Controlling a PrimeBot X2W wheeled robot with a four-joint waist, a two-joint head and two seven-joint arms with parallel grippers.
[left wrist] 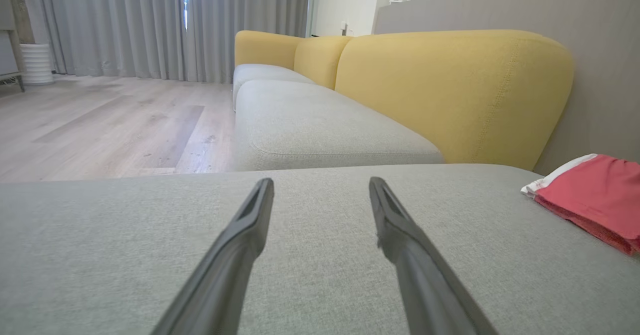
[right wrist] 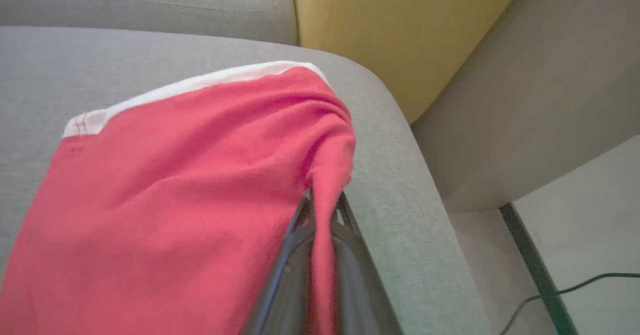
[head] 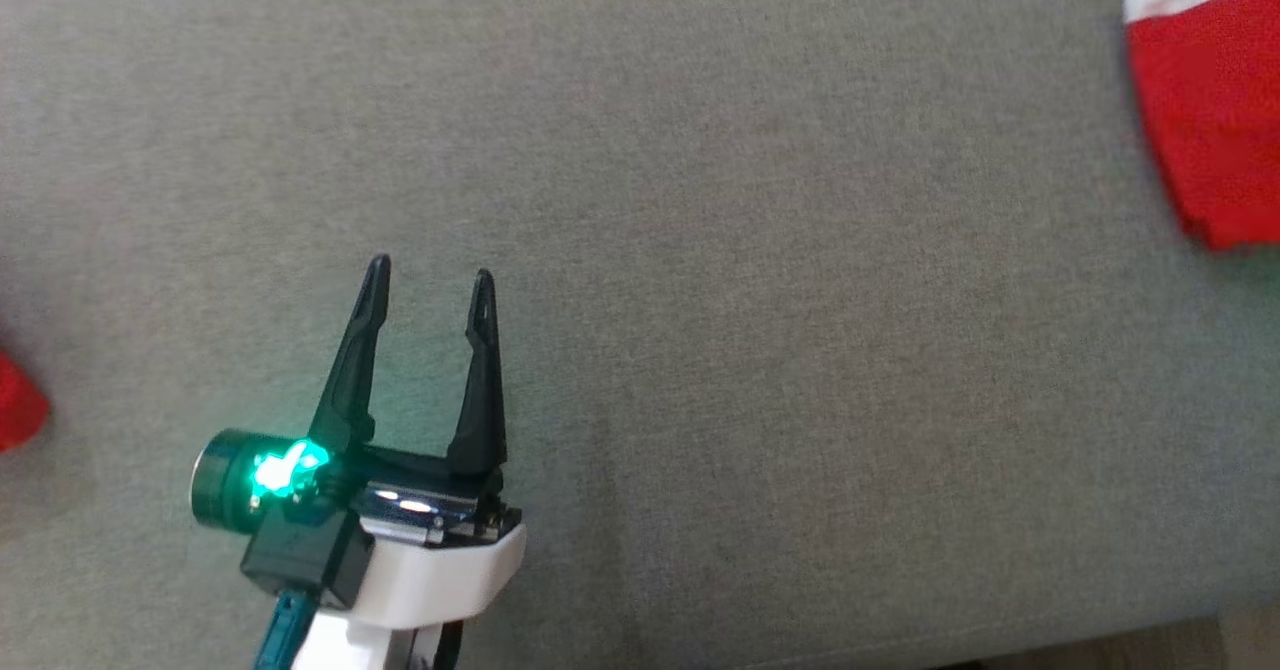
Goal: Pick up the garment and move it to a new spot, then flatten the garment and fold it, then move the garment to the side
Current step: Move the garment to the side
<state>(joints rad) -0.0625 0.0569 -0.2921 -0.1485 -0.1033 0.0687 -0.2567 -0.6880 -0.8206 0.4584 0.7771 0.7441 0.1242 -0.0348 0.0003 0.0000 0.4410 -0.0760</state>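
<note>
Red knit cloth with a white band along one edge: that is your garment (right wrist: 175, 190), lying at the far right end of the grey seat cushion (head: 750, 300), close to its rounded corner. Your right gripper (right wrist: 324, 197) is clamped tight on a fold at the garment's right edge. The soft fabric bunches into wrinkles where the two dark fingers pinch it, and a strip of it runs down between them. Your left gripper (head: 431, 272) is over the bare cushion, well apart from the garment, its tapered black fingers spread wide with nothing between them. The cushion is a fine heathered weave, matte and even. Beyond it, in the left wrist view, you have a mustard-yellow backrest (left wrist: 450, 90) with padded, rounded corners and stitched seams, a pale wood-plank floor (left wrist: 100, 125) and grey pleated curtains (left wrist: 125, 25). A red scrap (head: 15, 410) shows at the left edge of the head view; you cannot tell what it is. A thin dark cable (right wrist: 575, 285) trails on the ground past the cushion's corner
</note>
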